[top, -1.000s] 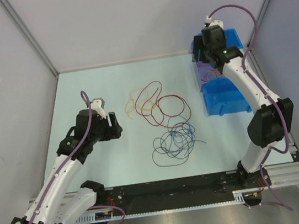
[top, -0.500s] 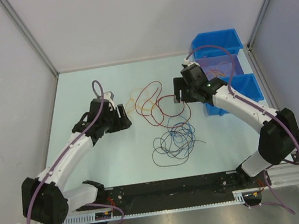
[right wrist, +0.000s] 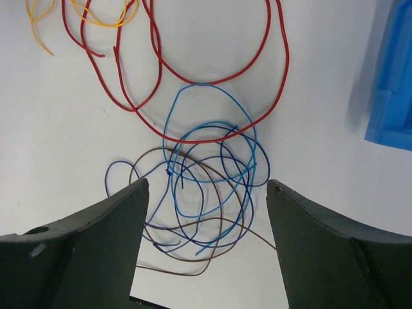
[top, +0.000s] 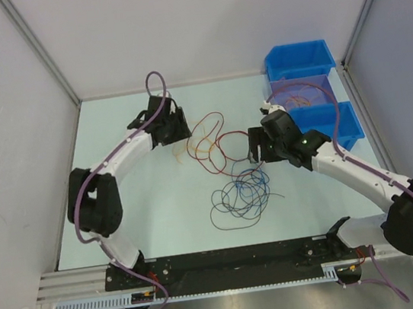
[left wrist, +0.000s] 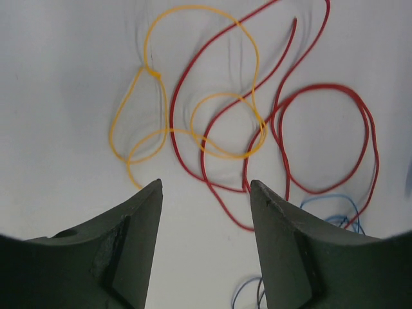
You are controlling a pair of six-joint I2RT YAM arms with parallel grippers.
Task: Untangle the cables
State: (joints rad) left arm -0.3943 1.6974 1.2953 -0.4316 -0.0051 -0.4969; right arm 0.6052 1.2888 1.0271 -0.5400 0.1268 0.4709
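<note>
Cables (top: 228,171) lie piled in the middle of the top view. They look thin, light and floppy. My left gripper (left wrist: 206,187) and right gripper (right wrist: 207,187) both gape, holding nothing. I would pinch the orange wire (left wrist: 151,73) on its free loop, upper left.

Open table (top: 121,205) left of cables (top: 241,193); blue bins (top: 298,59) crowd right.

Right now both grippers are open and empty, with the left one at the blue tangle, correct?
Not quite. The left gripper is at the orange wire and the red wire, as the left wrist view shows. The blue tangle lies by the right gripper. Both are open and empty.
</note>
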